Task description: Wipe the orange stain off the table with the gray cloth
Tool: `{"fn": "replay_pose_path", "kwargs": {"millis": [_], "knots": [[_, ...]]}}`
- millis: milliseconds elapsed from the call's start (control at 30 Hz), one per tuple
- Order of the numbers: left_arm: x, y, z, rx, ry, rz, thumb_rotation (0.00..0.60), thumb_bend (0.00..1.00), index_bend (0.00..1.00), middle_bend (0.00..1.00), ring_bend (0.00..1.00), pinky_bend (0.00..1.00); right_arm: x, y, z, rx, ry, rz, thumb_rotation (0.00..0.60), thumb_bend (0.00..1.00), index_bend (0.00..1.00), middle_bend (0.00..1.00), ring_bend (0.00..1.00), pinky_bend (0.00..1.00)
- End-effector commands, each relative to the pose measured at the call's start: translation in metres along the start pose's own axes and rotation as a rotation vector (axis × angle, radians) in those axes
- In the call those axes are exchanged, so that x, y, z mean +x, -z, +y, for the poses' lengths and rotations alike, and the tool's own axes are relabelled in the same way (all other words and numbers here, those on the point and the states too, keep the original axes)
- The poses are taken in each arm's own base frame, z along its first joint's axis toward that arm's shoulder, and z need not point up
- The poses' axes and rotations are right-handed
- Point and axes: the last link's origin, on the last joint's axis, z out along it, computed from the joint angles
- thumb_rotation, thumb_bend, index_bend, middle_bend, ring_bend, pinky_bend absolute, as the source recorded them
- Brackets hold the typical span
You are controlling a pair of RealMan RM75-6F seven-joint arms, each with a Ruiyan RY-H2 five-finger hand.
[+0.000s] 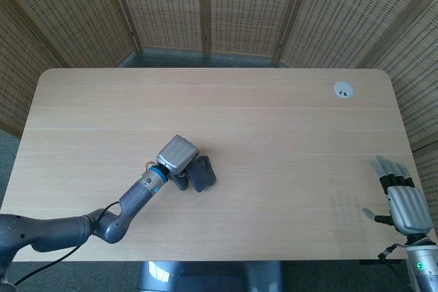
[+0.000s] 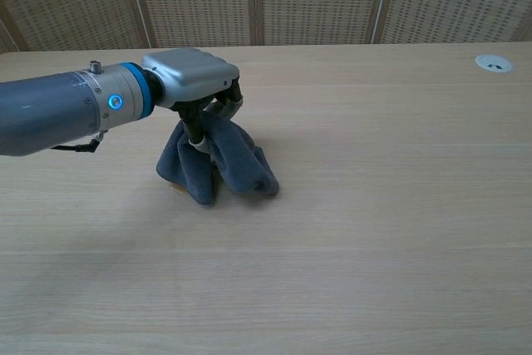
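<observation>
- Seen from the head view, the left hand (image 1: 177, 154) grips the gray cloth (image 1: 200, 174) low on the desk (image 1: 274, 135); the right hand (image 1: 402, 200) hangs off the near right edge, fingers apart, holding nothing.
- From the chest view, the cloth's folds touch the desk, with a sliver of the orange stain (image 2: 175, 189) showing at their left edge.

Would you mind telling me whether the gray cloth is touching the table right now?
Touching. In the chest view the gray cloth, held by the left hand, has its lower folds resting on the table, with no gap beneath.
</observation>
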Motion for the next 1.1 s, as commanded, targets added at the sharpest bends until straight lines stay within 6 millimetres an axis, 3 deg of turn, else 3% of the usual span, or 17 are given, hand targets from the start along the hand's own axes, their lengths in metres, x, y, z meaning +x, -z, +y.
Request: {"fn": "replay_pose_path", "kwargs": {"millis": [33,267,467,700,833,1100], "knots": [[-0.004,-0.002,0.003,-0.003,-0.008,-0.009,0.600,0.24,0.70,0.76,0.74,0.97,0.000,0.000,0.000,0.001,-0.001,-0.002,0.600,0.00,0.00,0.00,0.00,0.00],[-0.014,0.003,0.000,-0.003,-0.029,-0.036,0.600,0.24,0.70,0.76,0.74,0.97,0.001,0.000,0.001,-0.002,-0.002,0.002,0.600,0.00,0.00,0.00,0.00,0.00],[-0.021,0.015,-0.016,0.015,-0.041,-0.052,0.600,0.24,0.70,0.76,0.74,0.97,0.001,0.000,0.001,-0.003,-0.004,0.003,0.600,0.00,0.00,0.00,0.00,0.00],[-0.037,0.032,-0.043,0.058,-0.061,-0.095,0.600,0.24,0.70,0.76,0.74,0.97,-0.001,0.000,0.000,-0.002,-0.001,-0.005,0.600,0.00,0.00,0.00,0.00,0.00],[-0.051,0.049,-0.070,0.095,-0.076,-0.150,0.600,0.24,0.70,0.76,0.74,0.97,-0.001,0.000,-0.001,0.000,0.002,-0.007,0.600,0.00,0.00,0.00,0.00,0.00],[-0.054,0.080,-0.113,0.163,-0.110,-0.165,0.600,0.24,0.70,0.76,0.74,0.96,-0.002,0.000,-0.002,0.003,0.001,-0.011,0.600,0.00,0.00,0.00,0.00,0.00]]}}
